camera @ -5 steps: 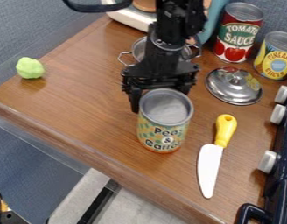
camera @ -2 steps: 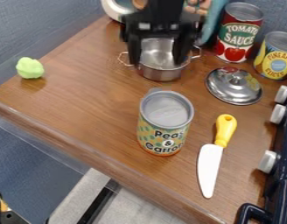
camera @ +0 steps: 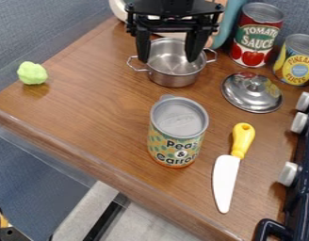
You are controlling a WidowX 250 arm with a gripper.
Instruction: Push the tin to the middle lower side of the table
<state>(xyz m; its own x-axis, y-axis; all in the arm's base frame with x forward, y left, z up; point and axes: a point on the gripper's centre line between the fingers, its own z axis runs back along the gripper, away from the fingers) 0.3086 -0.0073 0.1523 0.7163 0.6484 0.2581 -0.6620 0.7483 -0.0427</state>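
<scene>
Tin [camera: 178, 121] upright on lower-middle bench [camera: 88, 108], knife [camera: 226, 176] beside it. Gripper [camera: 167, 60] spread wide over steel pot [camera: 173, 77]. Any push could overshoot the front edge [camera: 107, 173]; high contact could tip it. Sideways travel while low could snag the pot. Tin's label [camera: 174, 146]: dark lettering, green-orange pattern.

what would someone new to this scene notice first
Probably the peas and carrots tin, upright near the middle of the wooden table. Next, perhaps the yellow-handled knife lying to its right, and the black gripper, open over the steel pot behind the tin.
</scene>
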